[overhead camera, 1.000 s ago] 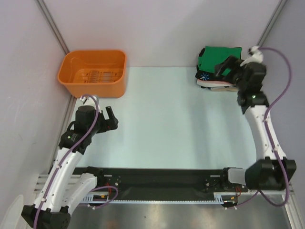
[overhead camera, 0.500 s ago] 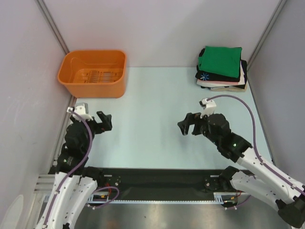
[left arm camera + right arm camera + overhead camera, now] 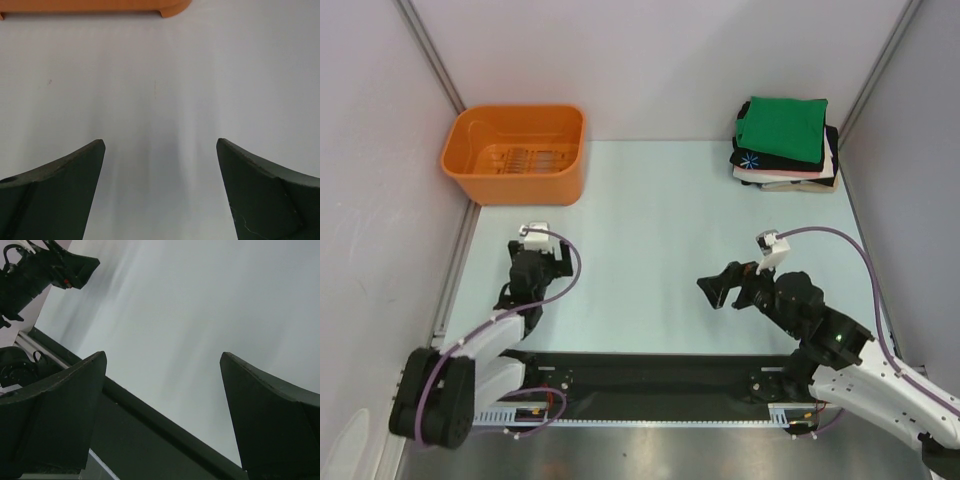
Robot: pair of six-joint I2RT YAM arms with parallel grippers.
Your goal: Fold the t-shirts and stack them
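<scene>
The left hand (image 3: pixel 548 258) sits low in the lower left of the overhead view. Its two dark fingers (image 3: pixel 60 190) are spread wide apart, and in its own wrist view only pale table (image 3: pixel 160 75) shows between them. It points toward the orange basket (image 3: pixel 515 185), whose bottom edge runs along the top of that wrist view (image 3: pixel 90 5). The right hand (image 3: pixel 715 286) is in the lower middle of the overhead view, aimed toward the left of the frame. Its fingers (image 3: pixel 55 410) are also held well apart and grip nothing. Between them its wrist view shows the table (image 3: pixel 200 300) sloping down to the black rail (image 3: pixel 150 440) at the near edge, with the left arm (image 3: pixel 45 265) in the upper left corner. Both hands are well away from the t-shirts (image 3: pixel 783 145), which lie folded in one stack at the upper right of the overhead view, in the table's far corner against the wall. The bright green shirt (image 3: pixel 782 122) is on top. Below it is a black shirt (image 3: pixel 760 158) with a small blue-white starburst showing at its left edge. Thin pink and white layers (image 3: pixel 785 176) peek out at the bottom of the stack. The basket stands in the upper left, well apart from the stack, with the open table (image 3: pixel 660 220) between them.
</scene>
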